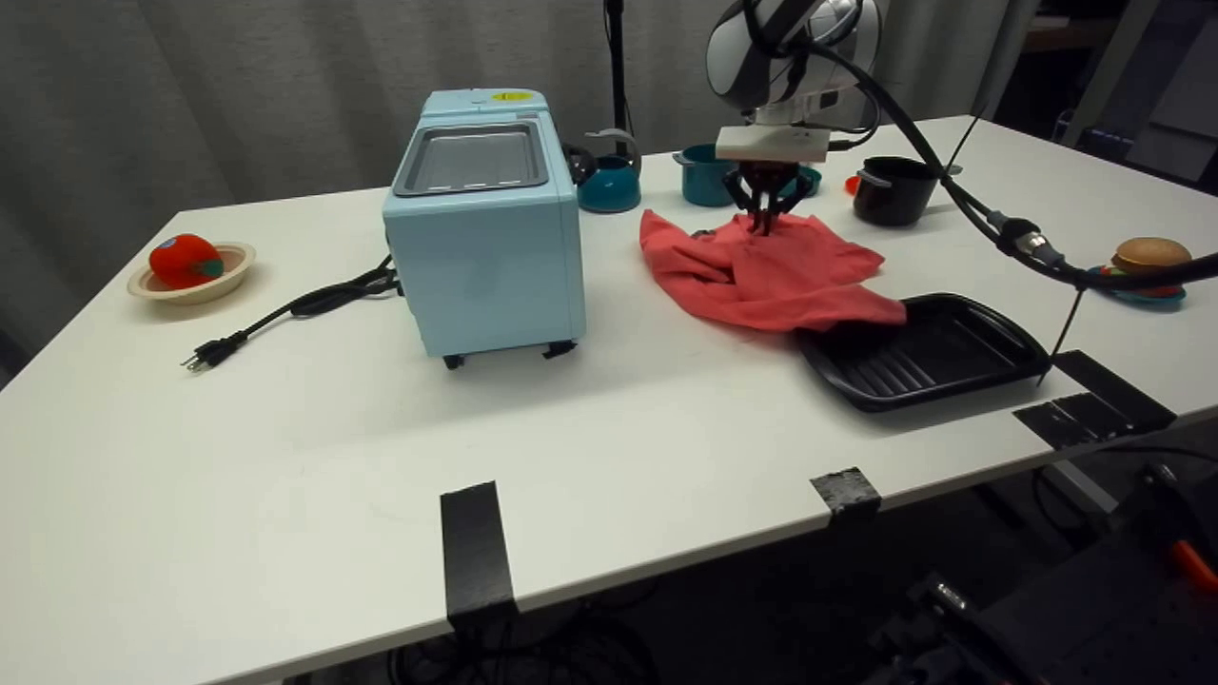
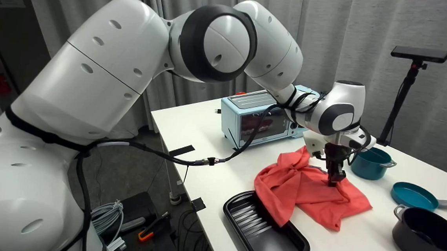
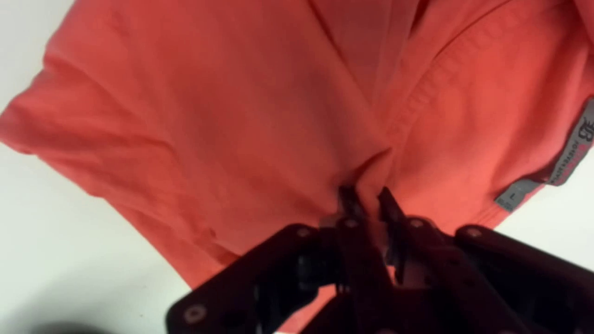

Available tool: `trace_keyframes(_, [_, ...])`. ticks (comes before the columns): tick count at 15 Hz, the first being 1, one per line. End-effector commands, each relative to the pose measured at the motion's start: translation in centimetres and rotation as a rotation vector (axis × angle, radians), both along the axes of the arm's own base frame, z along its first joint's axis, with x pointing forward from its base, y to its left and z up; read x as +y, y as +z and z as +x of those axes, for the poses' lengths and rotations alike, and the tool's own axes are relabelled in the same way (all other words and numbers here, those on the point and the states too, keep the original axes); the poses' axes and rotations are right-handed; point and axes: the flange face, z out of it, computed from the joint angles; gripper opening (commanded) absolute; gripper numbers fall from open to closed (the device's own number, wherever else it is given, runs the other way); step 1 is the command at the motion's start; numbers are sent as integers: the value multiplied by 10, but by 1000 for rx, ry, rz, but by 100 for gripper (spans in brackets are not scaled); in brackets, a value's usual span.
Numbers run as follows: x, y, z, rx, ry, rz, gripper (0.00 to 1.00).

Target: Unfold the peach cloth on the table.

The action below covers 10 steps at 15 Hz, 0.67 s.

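One wrinkled coral-red fabric cloth (image 2: 315,191) lies bunched and folded on the large white smooth-topped table (image 1: 314,476), and in both exterior views an end of it drapes over the rim of a shallow, ribbed black tray (image 1: 961,342). The wrist view alone makes the grip plain: the black two-fingered gripper (image 3: 368,199) has its fingers nearly together, a slim fold of the cloth pinched in the narrow gap and a short crease running off from the tips. In both exterior views the gripper points down into the fabric, its fingers too small and dark to judge. The wrist view also brings out a grey printed label (image 3: 571,148) and a small grey tab (image 3: 515,195) on the cloth's edge; from outside, just a small grey patch (image 2: 317,168) shows on the fabric.

The white robot arm (image 2: 106,62) fills much of an exterior view, where a teal frying pan (image 2: 413,195) with a grey handle lies between a deep teal pot (image 2: 368,165) and a deep black pot (image 2: 424,242), a flat dark device (image 2: 421,54) tops a black stand (image 2: 400,98), and the boxy pale-blue toaster oven (image 2: 231,120) shows its dark glass door (image 2: 262,126). In an exterior view, a red tomato (image 1: 181,262) sits in a round cream bowl (image 1: 195,293), a black power cord (image 1: 328,300) lies near, a rounded teal kettle (image 1: 609,190) stands beyond the oven, and a burger (image 1: 1151,252) rests on a blue plate (image 1: 1156,299).
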Motion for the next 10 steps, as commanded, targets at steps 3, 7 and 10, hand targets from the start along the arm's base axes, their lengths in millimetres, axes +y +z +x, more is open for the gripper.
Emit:
trace_keyframes(3, [-14,49,-13,19,3,-2,2])
trace_keyframes(7, [-35,87,-41,142,64,35,2])
trace_keyframes(10, [-55,100,-76,307,128,81,2])
